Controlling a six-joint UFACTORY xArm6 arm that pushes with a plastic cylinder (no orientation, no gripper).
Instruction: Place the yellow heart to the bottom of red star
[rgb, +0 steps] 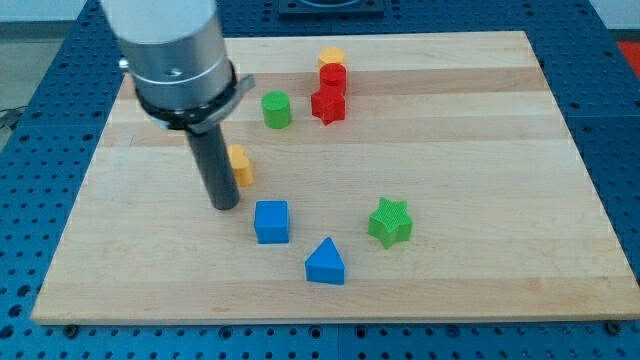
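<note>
The red star (328, 104) lies near the view's top centre, with another red block (334, 78) touching it just above. A yellow block (332, 57) sits above those two at the board's top edge; its top looks rounded. A second yellow block (241, 165) lies left of centre, partly hidden behind my rod, so its shape is unclear. My tip (225, 205) rests on the board just below and to the left of this second yellow block, touching or nearly touching it, far to the lower left of the red star.
A green cylinder (277, 109) stands left of the red star. A blue cube (271, 221), a blue triangle (325, 262) and a green star (390, 222) lie in the lower middle of the wooden board (500, 150).
</note>
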